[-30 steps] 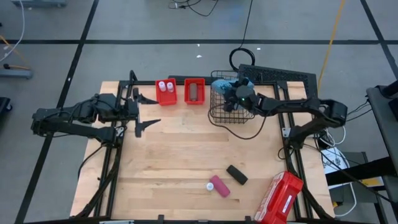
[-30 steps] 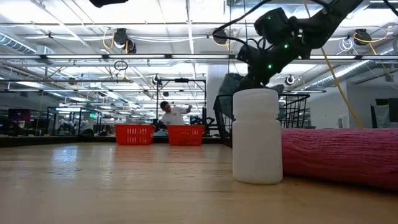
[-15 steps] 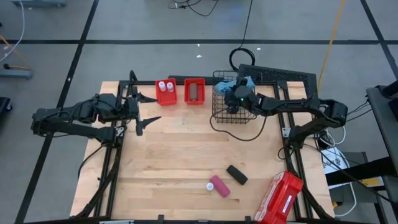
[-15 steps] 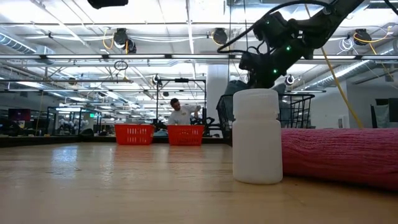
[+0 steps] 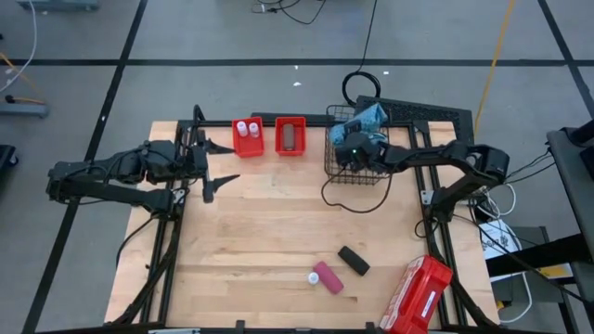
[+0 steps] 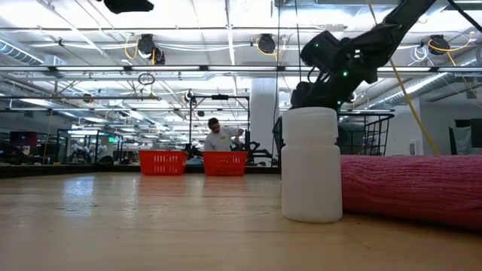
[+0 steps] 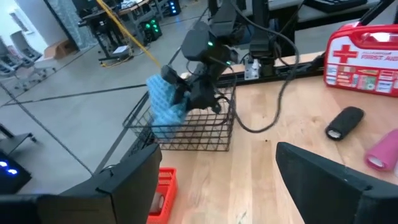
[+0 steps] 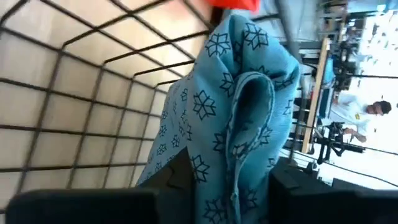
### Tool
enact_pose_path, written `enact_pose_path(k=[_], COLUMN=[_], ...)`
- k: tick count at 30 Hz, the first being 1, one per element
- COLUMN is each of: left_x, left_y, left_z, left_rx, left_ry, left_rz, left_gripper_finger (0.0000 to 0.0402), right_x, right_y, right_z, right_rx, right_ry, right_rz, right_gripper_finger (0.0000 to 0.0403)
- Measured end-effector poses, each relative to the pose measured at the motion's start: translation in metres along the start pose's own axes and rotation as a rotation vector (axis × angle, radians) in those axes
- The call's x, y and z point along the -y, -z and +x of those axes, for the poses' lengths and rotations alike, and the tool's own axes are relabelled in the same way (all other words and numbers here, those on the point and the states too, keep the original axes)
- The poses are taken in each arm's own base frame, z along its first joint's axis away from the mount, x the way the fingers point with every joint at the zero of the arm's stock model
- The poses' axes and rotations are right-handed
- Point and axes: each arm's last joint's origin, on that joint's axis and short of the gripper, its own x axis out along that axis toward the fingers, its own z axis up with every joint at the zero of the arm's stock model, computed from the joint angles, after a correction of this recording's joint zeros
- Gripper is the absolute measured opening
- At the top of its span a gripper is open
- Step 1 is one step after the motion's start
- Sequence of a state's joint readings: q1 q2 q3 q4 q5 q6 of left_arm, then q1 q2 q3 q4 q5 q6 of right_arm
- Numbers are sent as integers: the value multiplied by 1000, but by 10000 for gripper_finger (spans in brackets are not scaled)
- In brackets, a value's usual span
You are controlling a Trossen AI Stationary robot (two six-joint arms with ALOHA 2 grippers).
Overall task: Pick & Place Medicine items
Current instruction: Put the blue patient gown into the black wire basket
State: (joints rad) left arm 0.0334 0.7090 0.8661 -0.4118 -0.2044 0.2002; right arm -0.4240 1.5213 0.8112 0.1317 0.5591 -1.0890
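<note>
Right gripper (image 5: 355, 147) over the wire basket (image 5: 356, 165) at the table's far edge, pinching a blue cloth (image 5: 364, 120), left gripper (image 5: 219, 163) spread near the left edge

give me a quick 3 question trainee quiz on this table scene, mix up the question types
1. True or false: the right pincer holds the blue patterned cloth over the wire basket.
2. Multiple choice: which items lie loose on the bare wood near the red first aid case? A) two white-capped vials B) a black oblong box and a pink tube C) a brown oblong box and the cloth
3. Fill in the missing word: the two white-capped vials sit in a small ___ bin beside the one holding the brown oblong box.

Key
1. True; the right wrist view shows the cloth between its fingers.
2. B; the black oblong box and pink tube.
3. red
</note>
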Motion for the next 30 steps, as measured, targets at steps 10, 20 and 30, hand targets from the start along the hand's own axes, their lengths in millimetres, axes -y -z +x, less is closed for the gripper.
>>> enact_pose_path(k=[10,20,30], left_x=[0,-1,-1], left_y=[2,7,7], left_z=[0,0,0], left_rx=[-25,-77,-74], left_ry=[-3,-55,-56], left_rz=[6,-29,-37], left_gripper_finger=[320,317,323], right_x=[-6,-11,-16], right_y=[-3,-11,-25], right_z=[-2,-8,-19], right_rx=[-36,-43,21], right_ry=[-3,18,14], right_rz=[97,309,434], right_gripper_finger=[210,239,229])
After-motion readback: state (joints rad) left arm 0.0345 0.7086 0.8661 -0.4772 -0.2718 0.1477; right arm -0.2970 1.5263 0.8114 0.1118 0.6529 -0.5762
